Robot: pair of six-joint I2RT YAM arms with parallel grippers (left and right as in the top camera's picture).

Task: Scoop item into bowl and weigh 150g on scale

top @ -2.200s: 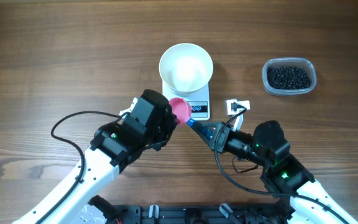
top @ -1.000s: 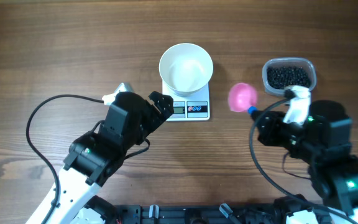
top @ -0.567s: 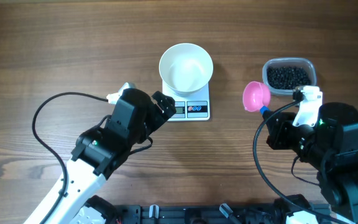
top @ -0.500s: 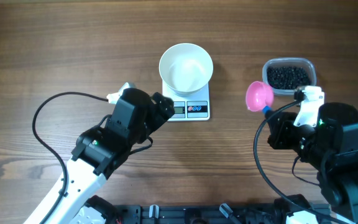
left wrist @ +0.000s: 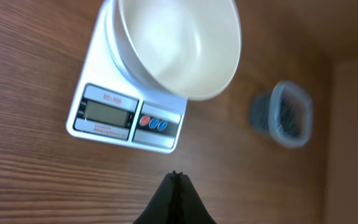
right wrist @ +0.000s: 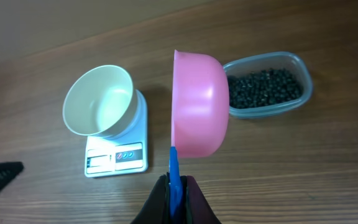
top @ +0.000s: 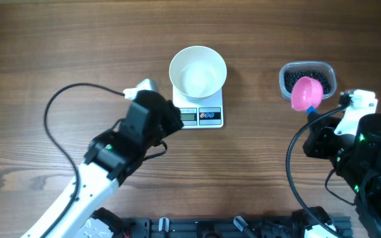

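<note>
Left pincer: your left gripper (left wrist: pixel 175 176) has its fingers pressed together on nothing. In the left wrist view the tips meet in a single point.
Left pincer position: it hangs over the table (top: pixel 78 53) just in front of the scale (top: pixel 202 116), on the side with the display and buttons. It does not touch the scale.
Right pincer: your right gripper (right wrist: pixel 178 180) is clamped on the blue handle of the pink scoop (right wrist: pixel 199 106).
Scoop: in the overhead view its pink cup lies over the near edge of the clear tub (top: pixel 283 79). In the right wrist view the cup stands tipped on its side. You cannot tell whether it touches the tub or its contents.
Item: the black beads (top: pixel 306 69) lie as a dark heap inside the tub, at the right of the table and well apart from the scale.
Bowl: the white bowl (top: pixel 198 71) sits on the scale's platform and overhangs its edges. Its inside shows plain white.
Scale: it is white and rectangular, with the grey display and the red and blue buttons on the edge facing your arms. The display is too small for you to read.
</note>
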